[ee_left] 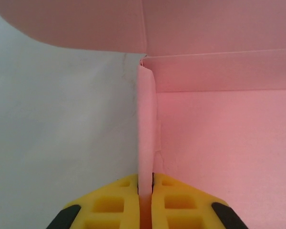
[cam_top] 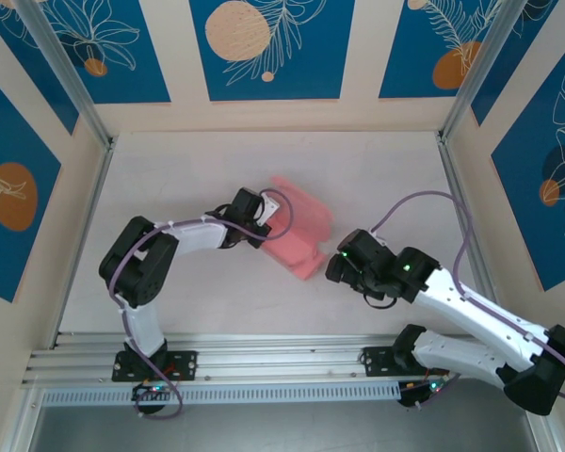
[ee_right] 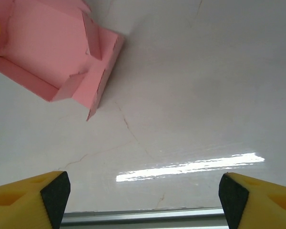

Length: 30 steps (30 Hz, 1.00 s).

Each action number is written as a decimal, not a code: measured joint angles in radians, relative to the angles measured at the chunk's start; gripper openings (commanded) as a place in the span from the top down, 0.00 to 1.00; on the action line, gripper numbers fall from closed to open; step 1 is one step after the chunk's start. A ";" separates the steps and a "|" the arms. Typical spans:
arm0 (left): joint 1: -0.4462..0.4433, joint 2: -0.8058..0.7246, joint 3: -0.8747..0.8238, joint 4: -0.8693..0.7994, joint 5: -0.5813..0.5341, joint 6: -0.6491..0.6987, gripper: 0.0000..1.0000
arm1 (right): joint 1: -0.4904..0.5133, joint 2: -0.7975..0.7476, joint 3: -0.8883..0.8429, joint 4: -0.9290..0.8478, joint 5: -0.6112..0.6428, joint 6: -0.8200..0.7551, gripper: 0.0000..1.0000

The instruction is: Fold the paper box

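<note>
On the pale table (cam_top: 217, 160), seen from the top camera, the paper box (cam_top: 297, 231) lies near the middle, between the 2 arms. It is a salmon-pink card, partly folded, with a raised wall at its far side. The left gripper (cam_top: 264, 221) reaches in from the left and meets the box's left edge. The right gripper (cam_top: 337, 264) sits just beside the box's near-right corner, apart from it.

In the left wrist view, the yellow fingers (ee_left: 114, 200) are clenched on 1 thin upright wall of the paper box (ee_left: 219, 143), the card pinched edge-on between the pads. The box's floor spreads to the right of that wall, another panel crosses above, and the bare table (ee_left: 62, 119) lies to the left.

In the right wrist view, the right gripper (ee_right: 143, 191) stands released, its yellow fingers (ee_right: 28, 195) spread wide with nothing between them. The paper box (ee_right: 52, 47) lies in the upper left corner, well apart from the fingertips, with flaps standing at its near end. The table (ee_right: 205, 95) shows fine cracks and a bright glare stripe.
</note>
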 measured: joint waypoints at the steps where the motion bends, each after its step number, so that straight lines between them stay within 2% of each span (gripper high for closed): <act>1: 0.000 -0.011 -0.014 0.003 -0.019 -0.022 1.00 | -0.008 0.013 -0.014 0.029 -0.017 0.002 0.17; 4: 0.000 -0.039 -0.050 0.003 -0.079 -0.093 1.00 | -0.085 0.024 -0.095 0.180 -0.121 -0.006 0.16; 7: -0.002 -0.060 -0.073 -0.008 -0.128 -0.165 1.00 | -0.190 0.023 -0.224 0.375 -0.246 -0.019 0.10; 13: -0.002 -0.090 -0.104 -0.038 -0.164 -0.298 1.00 | -0.295 0.081 -0.316 0.657 -0.399 -0.060 0.04; 17: -0.001 -0.098 -0.104 -0.063 -0.164 -0.359 1.00 | -0.326 0.193 -0.315 0.822 -0.469 -0.078 0.00; 23: 0.017 -0.107 -0.104 -0.093 -0.155 -0.414 1.00 | -0.338 0.419 -0.294 1.023 -0.561 -0.089 0.00; 30: 0.093 -0.113 -0.124 -0.057 -0.039 -0.472 1.00 | -0.343 0.572 -0.252 1.213 -0.642 -0.089 0.00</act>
